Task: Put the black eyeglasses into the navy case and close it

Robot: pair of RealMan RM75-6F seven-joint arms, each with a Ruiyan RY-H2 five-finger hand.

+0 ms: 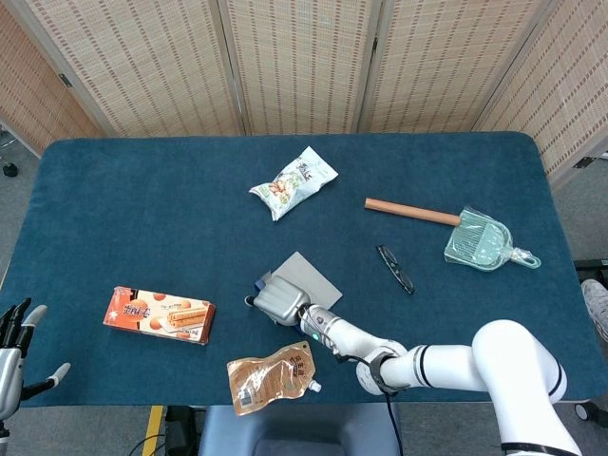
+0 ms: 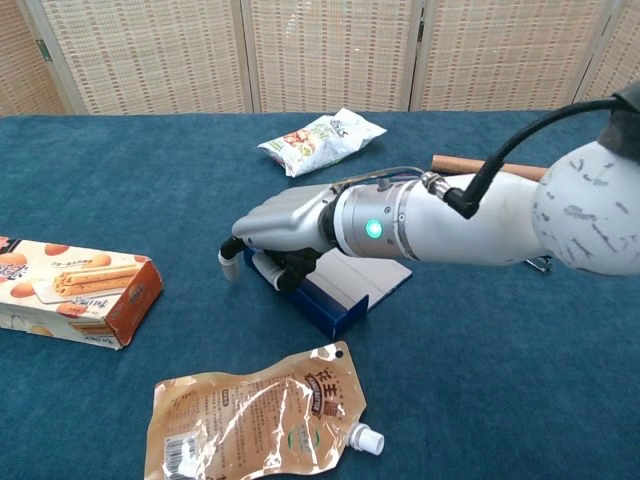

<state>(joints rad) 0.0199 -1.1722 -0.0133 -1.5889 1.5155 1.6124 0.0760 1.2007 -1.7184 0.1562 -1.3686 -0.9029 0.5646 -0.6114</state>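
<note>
The navy case lies open in the middle near the table's front, its grey inside facing up; in the chest view its navy front wall shows. My right hand hangs over the case's left end with fingers curled under and one fingertip reaching down just left of the case, holding nothing that I can see. The black eyeglasses lie folded on the cloth to the right of the case, apart from the hand. My left hand sits at the bottom left corner, fingers spread and empty.
A snack bag lies behind the case. A biscuit box is to the left, a brown spouted pouch at the front edge. A wooden-handled green dustpan lies at the right.
</note>
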